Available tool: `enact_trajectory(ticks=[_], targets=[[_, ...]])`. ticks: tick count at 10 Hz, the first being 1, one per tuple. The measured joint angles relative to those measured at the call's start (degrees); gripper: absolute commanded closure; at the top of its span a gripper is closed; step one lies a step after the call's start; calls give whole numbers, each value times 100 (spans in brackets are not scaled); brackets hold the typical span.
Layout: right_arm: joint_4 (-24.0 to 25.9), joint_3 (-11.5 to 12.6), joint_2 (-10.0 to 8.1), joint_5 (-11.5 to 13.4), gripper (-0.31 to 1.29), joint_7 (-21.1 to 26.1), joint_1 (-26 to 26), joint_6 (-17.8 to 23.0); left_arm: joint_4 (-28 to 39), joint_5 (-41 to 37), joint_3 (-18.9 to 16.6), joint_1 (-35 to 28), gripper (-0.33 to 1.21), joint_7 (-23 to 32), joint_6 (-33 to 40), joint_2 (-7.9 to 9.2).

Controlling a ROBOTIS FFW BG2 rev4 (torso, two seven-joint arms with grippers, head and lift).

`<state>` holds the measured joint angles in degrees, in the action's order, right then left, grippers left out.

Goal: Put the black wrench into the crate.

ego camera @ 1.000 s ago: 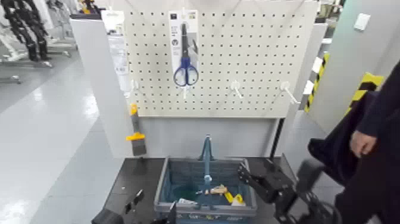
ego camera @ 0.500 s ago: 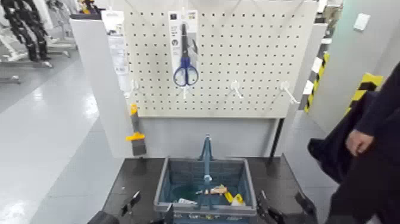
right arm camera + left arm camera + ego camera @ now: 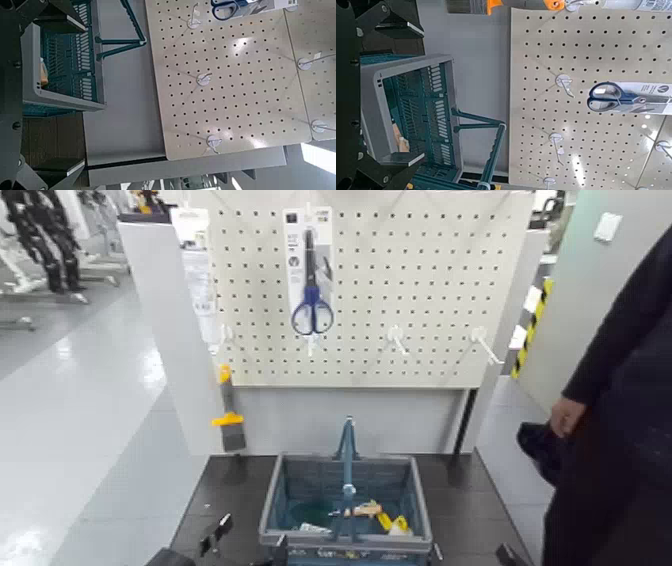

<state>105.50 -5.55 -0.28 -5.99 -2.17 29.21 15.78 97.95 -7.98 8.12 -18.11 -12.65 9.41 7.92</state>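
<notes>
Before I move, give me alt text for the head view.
Blue-grey basket with raised handle on a dark table, holding yellow items; behind it, blue-handled scissors hang on a pegboard. A person stands at right.

scissors (image 3: 312, 312) (blue-handled) | on white card | hung on pegboard (image 3: 420, 280)

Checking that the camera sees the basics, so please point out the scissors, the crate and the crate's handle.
Scissors (image 3: 311, 312): head view, blue grips.
Crate (image 3: 422, 508): head view, right rim.
Handle (image 3: 348, 472): head view, upright bar.
</notes>
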Motion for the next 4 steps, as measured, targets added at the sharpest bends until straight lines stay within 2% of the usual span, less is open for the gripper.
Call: enact_trajectory(ticks=[4], targets=[[14, -24, -46, 65, 15, 94, 73, 132, 11, 22, -45, -46, 21, 0, 0, -61]])
